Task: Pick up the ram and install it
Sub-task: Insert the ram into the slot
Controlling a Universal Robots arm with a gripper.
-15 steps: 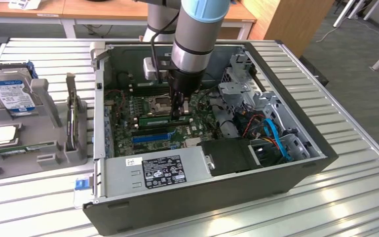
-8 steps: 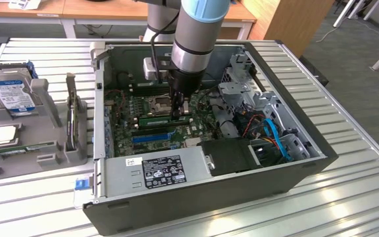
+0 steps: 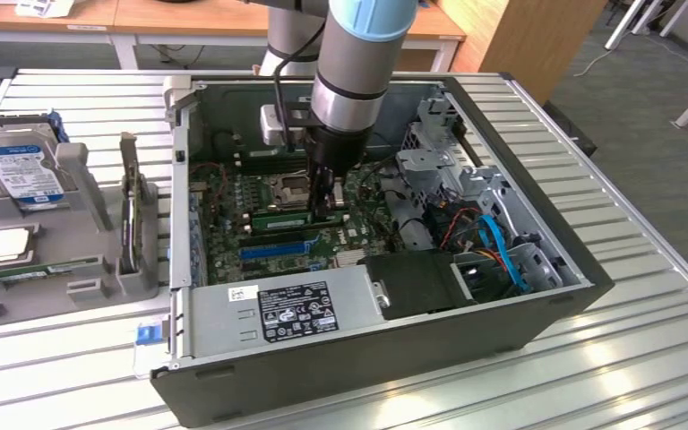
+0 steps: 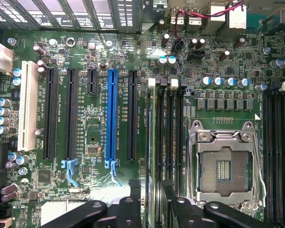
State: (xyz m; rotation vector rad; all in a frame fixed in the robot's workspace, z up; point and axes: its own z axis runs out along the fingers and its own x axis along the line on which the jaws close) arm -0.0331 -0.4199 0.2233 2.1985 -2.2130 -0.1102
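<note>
The ram (image 3: 287,218) is a narrow green stick standing in a slot on the motherboard inside the open computer case (image 3: 536,322). In the wrist view I see the ram (image 4: 153,152) edge-on as a thin pale strip beside the black memory slots (image 4: 173,142). My gripper (image 3: 327,204) reaches down into the case right above one end of the stick. Seen from the wrist, the gripper (image 4: 152,192) is open, with one dark finger (image 4: 134,194) on each side of the ram's edge and a gap between each finger and the stick.
The empty processor socket (image 4: 225,166) lies beside the memory slots, and a blue expansion slot (image 4: 111,118) lies on the other side. A power supply (image 3: 284,309) and blue cables (image 3: 505,255) crowd the case. At the exterior view's left, a grey holder (image 3: 81,287) carries a hard drive (image 3: 21,170) and a processor chip (image 3: 7,244).
</note>
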